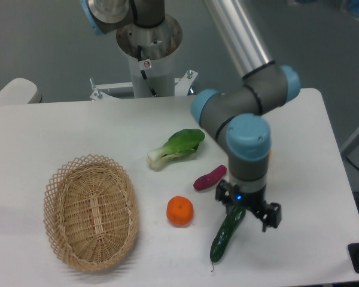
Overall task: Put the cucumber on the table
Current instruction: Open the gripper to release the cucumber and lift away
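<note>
The dark green cucumber lies on the white table near the front edge, its thin stem tail pointing toward me. My gripper hangs just over its upper end. The jaws are spread wide, one finger to the left and the other well off to the right. Neither finger presses on the cucumber.
An orange sits just left of the cucumber and a purple sweet potato lies behind it. A leafy bok choy is further back. The oval wicker basket stands at the front left. The arm's base column rises behind the table.
</note>
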`<state>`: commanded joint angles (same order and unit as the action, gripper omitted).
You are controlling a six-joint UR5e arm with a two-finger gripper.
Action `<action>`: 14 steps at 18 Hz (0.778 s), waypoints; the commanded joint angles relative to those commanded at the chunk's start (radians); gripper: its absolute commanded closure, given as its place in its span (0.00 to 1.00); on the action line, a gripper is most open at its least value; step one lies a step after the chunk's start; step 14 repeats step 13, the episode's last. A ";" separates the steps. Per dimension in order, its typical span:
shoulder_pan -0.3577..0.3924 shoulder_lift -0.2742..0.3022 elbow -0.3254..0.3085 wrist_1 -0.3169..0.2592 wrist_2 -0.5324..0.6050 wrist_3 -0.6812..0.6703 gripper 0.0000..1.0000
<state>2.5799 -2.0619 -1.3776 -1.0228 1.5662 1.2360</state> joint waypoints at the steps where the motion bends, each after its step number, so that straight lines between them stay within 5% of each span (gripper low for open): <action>1: 0.017 0.011 0.003 -0.028 0.000 0.028 0.00; 7: 0.088 0.058 -0.005 -0.126 0.000 0.176 0.00; 14: 0.114 0.072 -0.012 -0.135 0.000 0.221 0.00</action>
